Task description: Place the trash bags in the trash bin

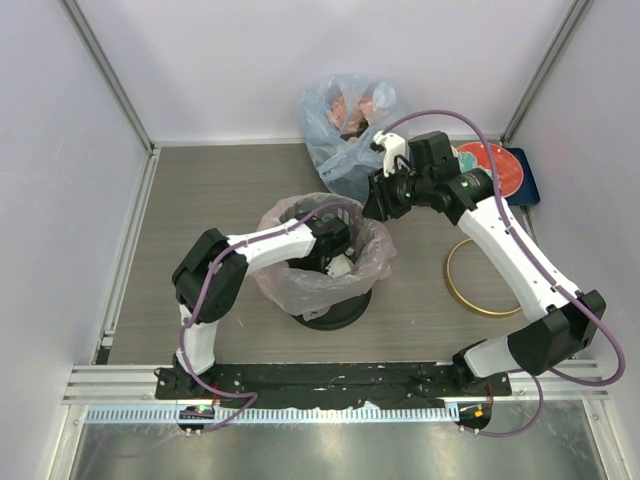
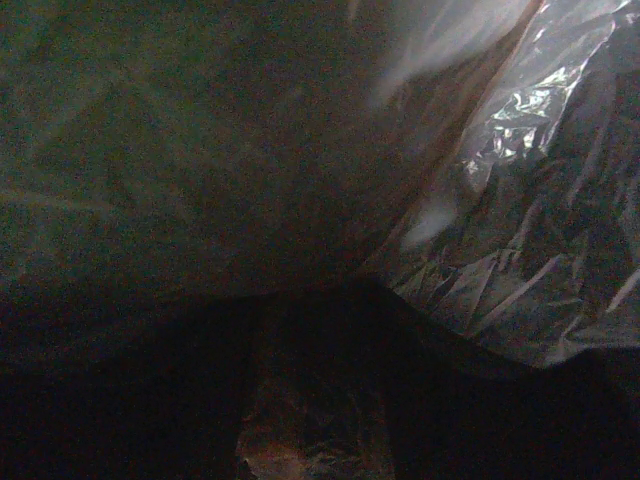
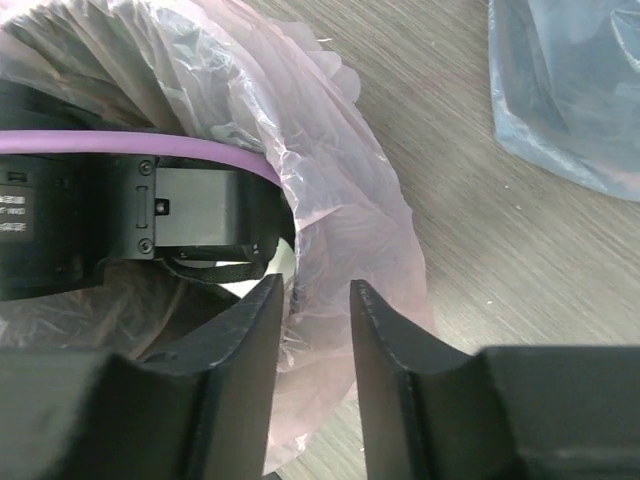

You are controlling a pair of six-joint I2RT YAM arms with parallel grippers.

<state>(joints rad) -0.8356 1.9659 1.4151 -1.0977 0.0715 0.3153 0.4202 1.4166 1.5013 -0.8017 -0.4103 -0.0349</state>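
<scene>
Reaching down inside the trash bin (image 1: pixel 335 312), your left gripper (image 1: pixel 338 262) is buried. Its wrist view gives only dark crinkled film, so its jaws can't be read. The trash bag (image 3: pixel 350 190) lines the bin, mouth draped over the rim. It looks featherlight, limp and slippery, so pinch the bunched edge. Your right gripper (image 3: pixel 315 292) hovers with fingers parted at that edge. Only the top view shows the gold hoop (image 1: pixel 448 275), lying apart.

You see the bag (image 3: pixel 350 190) is thin, crinkly, glossy translucent plastic; the bin (image 1: pixel 335 315) is smooth black plastic, the table (image 1: pixel 220 200) matt wood-grain, and the hoop (image 1: pixel 450 280) shiny gold.
</scene>
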